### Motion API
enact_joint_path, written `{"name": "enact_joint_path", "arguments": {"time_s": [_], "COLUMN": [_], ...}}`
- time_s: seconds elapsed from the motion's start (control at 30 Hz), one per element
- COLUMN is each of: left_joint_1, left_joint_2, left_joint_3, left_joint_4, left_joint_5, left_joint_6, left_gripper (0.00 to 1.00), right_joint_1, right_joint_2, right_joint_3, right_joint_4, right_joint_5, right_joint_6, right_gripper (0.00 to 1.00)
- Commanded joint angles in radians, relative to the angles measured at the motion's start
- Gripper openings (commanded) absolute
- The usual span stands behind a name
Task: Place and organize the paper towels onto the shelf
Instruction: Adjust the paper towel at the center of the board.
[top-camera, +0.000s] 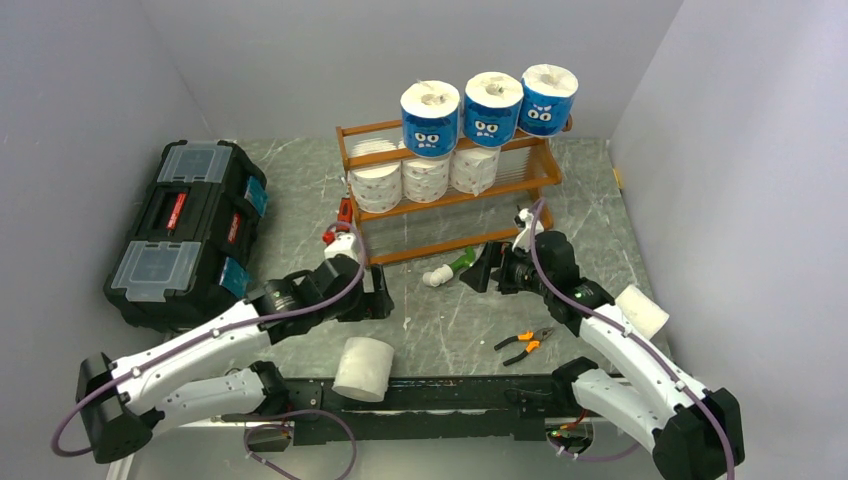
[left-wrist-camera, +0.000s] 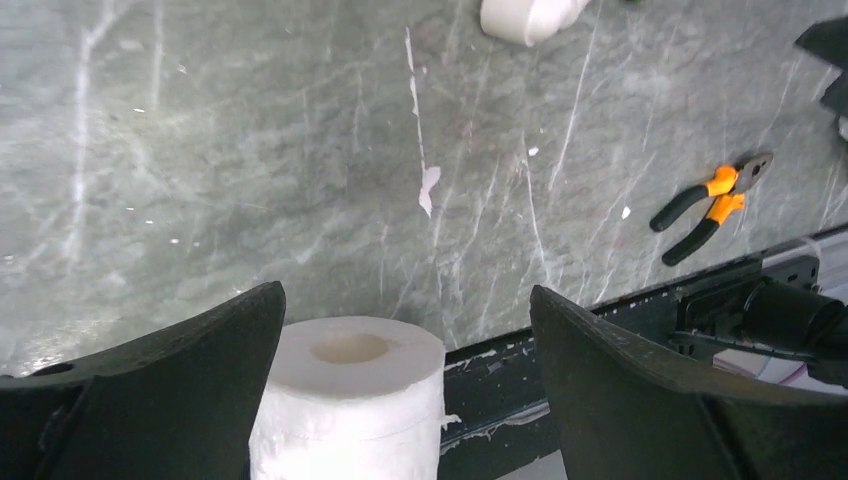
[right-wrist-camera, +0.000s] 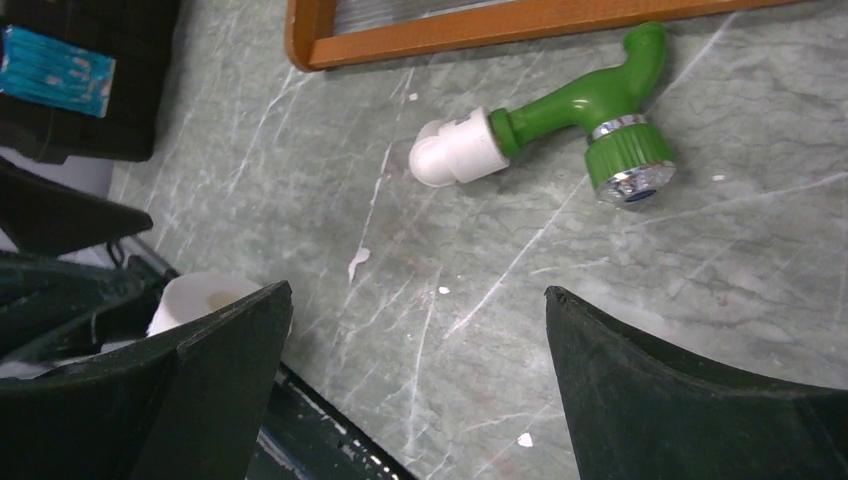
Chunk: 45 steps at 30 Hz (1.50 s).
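The orange-brown shelf stands at the back. Three blue-wrapped paper towels sit on its top tier and three white ones on the middle tier. One white roll lies on its side at the near edge; it also shows in the left wrist view and the right wrist view. Another white roll lies beside my right arm. My left gripper is open and empty, above and beyond the near roll. My right gripper is open and empty over bare table.
A black toolbox sits at the left. A green-and-white tool lies in front of the shelf's bottom rail. Orange-handled pliers lie near the front rail. Grey walls close in on three sides.
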<state>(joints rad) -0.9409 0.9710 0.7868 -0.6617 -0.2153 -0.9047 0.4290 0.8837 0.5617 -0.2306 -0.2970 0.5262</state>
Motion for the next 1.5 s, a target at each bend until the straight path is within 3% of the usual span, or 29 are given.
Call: {"name": "enact_joint_path", "arguments": {"time_s": [0.0,0.1,0.33,0.53,0.83,1.07,1.47], "left_joint_1": [0.025,0.052,0.086,0.089,0.089,0.089,0.089], "left_joint_2": [-0.102,-0.177,-0.280,-0.325,-0.407,-0.421,-0.436], "left_joint_3": [0.026,-0.013,-0.161,-0.227,-0.273,-0.295,-0.331], "left_joint_4": [-0.116,-0.204,-0.251,-0.270,-0.299,-0.296,-0.270], "left_joint_5": [-0.132,-0.185,-0.175,-0.172,-0.187,-0.187,-0.184], "left_joint_6": [0.004,-0.058,-0.221,-0.278,-0.297,-0.294,-0.309], "left_gripper": [0.99,0.99,1.00,0.98,0.96,0.96,0.95], "right_joint_1": [0.008,0.048,0.305,0.359,0.432,0.477,0.557], "right_joint_2": [-0.005,0.021,0.246,0.410,0.649,0.784,0.868], "right_joint_3": [0.009,-0.008,0.127,0.172,0.283,0.341,0.361], "right_joint_4": [0.108,0.201,0.291,0.485,0.647,0.645,0.623], "right_joint_5": [-0.120,-0.193,-0.207,-0.325,-0.469,-0.512,-0.597], "right_joint_6": [0.011,0.022,-0.046,-0.039,-0.083,-0.121,-0.139], "right_gripper": [1.00,1.00,0.99,0.97,0.93,0.91,0.88]}}
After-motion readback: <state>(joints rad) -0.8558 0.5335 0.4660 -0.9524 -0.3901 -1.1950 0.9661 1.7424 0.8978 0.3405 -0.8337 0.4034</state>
